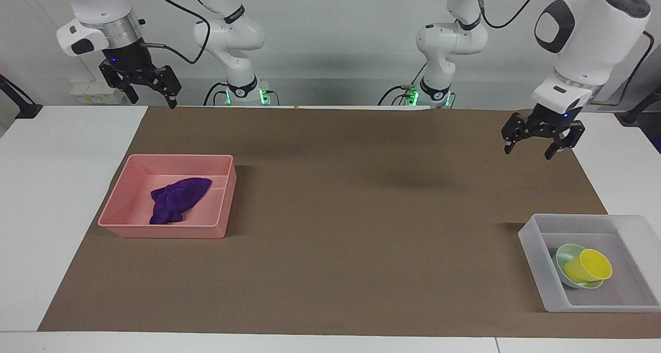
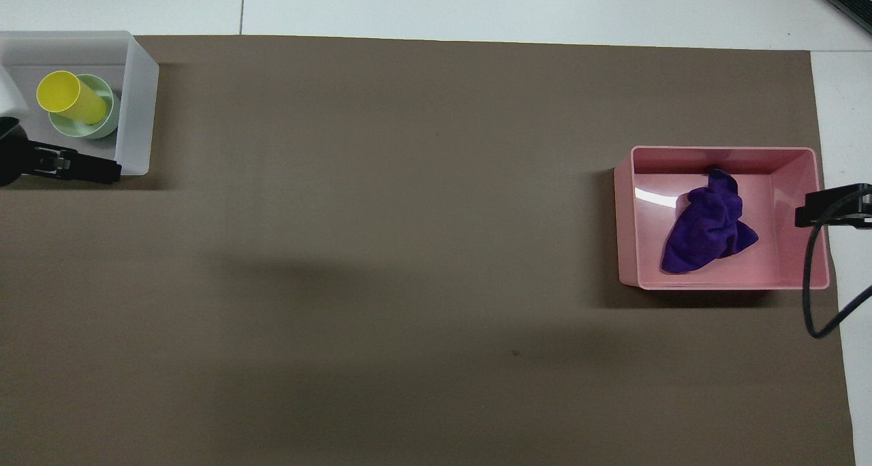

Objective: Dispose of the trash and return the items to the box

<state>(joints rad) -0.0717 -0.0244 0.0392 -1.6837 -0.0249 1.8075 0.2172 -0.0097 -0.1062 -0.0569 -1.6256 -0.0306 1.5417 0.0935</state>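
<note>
Purple cloth (image 1: 179, 198) lies crumpled in the pink tray (image 1: 129, 198) toward the right arm's end. The yellow cup (image 1: 588, 265) lies tipped in the mint-green bowl (image 1: 564, 254) inside the translucent box (image 1: 532, 244). The left gripper (image 1: 542, 142) hangs empty above the brown mat (image 1: 361, 213), fingers apart; the right gripper (image 1: 147, 89) waits raised, fingers apart.

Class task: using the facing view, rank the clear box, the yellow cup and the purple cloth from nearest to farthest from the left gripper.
From the left gripper, raised over the mat:
1. Clear box, at the left arm's end of the table.
2. Yellow cup, lying in the green bowl inside that box.
3. Purple cloth, in the pink tray at the right arm's end.
</note>
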